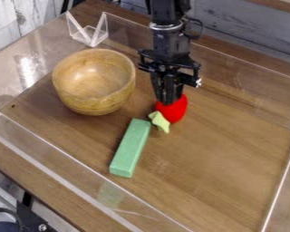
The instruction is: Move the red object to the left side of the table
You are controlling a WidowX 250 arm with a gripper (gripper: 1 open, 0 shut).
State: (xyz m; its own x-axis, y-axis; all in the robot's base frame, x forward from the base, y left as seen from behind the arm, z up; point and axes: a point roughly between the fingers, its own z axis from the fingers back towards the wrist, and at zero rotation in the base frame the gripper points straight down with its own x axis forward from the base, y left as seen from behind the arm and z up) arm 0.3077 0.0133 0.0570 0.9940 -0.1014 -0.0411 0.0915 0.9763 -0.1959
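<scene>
Hand (169, 93) points steeply down at mid-desk, fingers drawn together and clamped on the red object (173, 110). Red object sits on the desk (232, 154) just right of the wooden bowl (94, 81), its pale stub beside the far end of the green block (131, 148). Assessment: grasp appears made; lift and carry toward the left side are not yet done. Bowl occupies much of that left side, so placement room looks limited.

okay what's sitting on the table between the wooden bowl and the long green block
Nothing: in the camera view, the stretch of brown wood-grain table between the round wooden bowl and the long green rectangular block is bare. The small red toy lies off to the right.
</scene>
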